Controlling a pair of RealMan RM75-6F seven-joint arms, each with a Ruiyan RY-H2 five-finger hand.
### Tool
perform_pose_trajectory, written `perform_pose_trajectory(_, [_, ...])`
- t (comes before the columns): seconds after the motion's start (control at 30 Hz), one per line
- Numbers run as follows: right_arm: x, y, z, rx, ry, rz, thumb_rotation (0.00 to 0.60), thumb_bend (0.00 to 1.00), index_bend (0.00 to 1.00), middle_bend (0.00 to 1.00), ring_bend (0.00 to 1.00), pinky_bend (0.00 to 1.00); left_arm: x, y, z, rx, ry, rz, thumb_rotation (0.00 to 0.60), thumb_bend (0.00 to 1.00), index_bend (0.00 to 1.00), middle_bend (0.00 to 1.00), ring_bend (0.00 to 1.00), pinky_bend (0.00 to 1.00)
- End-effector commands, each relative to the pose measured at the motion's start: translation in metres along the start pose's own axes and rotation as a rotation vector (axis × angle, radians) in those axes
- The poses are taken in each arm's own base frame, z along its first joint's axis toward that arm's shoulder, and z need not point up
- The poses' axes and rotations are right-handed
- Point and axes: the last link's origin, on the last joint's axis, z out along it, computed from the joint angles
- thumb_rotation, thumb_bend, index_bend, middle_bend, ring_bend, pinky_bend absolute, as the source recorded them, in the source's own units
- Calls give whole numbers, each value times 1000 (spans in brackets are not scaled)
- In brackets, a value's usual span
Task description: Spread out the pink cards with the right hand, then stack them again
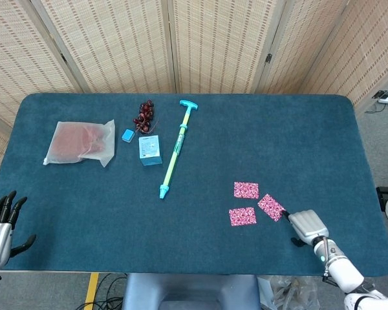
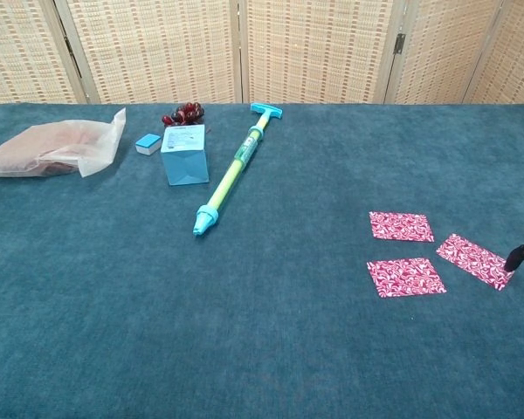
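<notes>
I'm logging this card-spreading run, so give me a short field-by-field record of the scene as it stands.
cards: three pink cards lying flat and apart on the table
right hand: right hand at the near right edge, a fingertip at the corner of the rightmost card
left hand: left hand at the near left corner, fingers apart, holding nothing
other items: pump, plastic bag, small box, dark berries
stage: spread, restacking not begun
</notes>
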Motion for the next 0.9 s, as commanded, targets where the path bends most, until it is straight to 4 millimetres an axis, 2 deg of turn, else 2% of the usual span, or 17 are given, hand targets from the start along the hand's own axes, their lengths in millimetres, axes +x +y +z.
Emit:
perform_pose_trajectory(0.03, [4, 3, 1, -14, 17, 11, 600, 371, 164, 1000, 1000, 1000, 0, 0, 0, 2, -1, 1, 600, 257, 139, 32, 48, 127])
perform_pose_trajectory(0.13, [10, 4, 6, -14, 37, 32, 600, 371, 164, 1000, 1000, 1000, -1, 0, 0, 2, -2, 0, 600, 256, 139, 32, 48, 127])
perform_pose_trajectory(0.5, [27, -10, 44, 12, 41, 51, 600, 371, 163, 1000, 1000, 1000, 0, -3, -2, 12, -3, 4, 600, 257, 139, 32, 48, 127])
perform_pose_trajectory(0.7, [28, -19, 54, 31, 13, 41, 600, 371, 163, 1000, 1000, 1000, 0, -5, -4, 21, -4, 5, 600, 256, 139, 32, 48, 127])
perform_pose_trajectory(0.9, [29, -26, 54, 53, 3, 31, 600, 372, 164, 1000, 1000, 1000, 0, -6, -4, 20, 0, 4, 600, 256, 139, 32, 48, 127])
